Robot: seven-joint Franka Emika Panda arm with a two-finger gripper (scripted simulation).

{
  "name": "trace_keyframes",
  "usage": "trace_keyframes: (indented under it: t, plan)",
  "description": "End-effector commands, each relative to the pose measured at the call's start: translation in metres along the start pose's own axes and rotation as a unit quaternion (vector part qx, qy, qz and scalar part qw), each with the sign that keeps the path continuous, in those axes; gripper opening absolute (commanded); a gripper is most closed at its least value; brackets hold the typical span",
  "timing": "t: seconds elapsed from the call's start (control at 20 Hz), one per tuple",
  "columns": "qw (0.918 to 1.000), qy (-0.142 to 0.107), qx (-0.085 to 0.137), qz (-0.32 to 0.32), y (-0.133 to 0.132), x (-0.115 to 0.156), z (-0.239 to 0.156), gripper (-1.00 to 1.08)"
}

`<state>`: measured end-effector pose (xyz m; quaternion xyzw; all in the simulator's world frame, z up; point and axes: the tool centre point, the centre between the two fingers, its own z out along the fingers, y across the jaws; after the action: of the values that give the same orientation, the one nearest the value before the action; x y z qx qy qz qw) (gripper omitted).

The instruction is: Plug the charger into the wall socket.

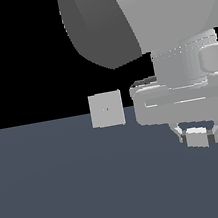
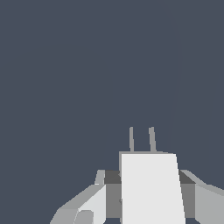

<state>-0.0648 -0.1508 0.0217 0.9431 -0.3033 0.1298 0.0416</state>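
We note charger [image 1: 197, 138] clamped between gripper [image 1: 197, 138] fingers, prongs [image 2: 141, 139] exposed; wall socket [image 1: 106, 110] at gripper's 10 o'clock, well apart.

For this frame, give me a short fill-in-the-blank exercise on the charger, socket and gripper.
1. The gripper is shut on the ____.
2. In the wrist view, the charger shows ____ thin prongs at its end.
3. In the exterior view, the socket stands to the ____ of the gripper.
4. The dot at the socket's centre is ____.

Missing words: charger; two; left; yellowish
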Motion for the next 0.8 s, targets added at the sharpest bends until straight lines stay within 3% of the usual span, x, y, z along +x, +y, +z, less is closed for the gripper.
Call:
trace_keyframes:
  t: [0.0,0.75]
  plan:
    - [0.9999,0.000,0.004,-0.012,-0.017,0.000,-0.007,-1.00]
    - [0.9915,0.001,0.034,-0.125,-0.172,-0.016,-0.077,-1.00]
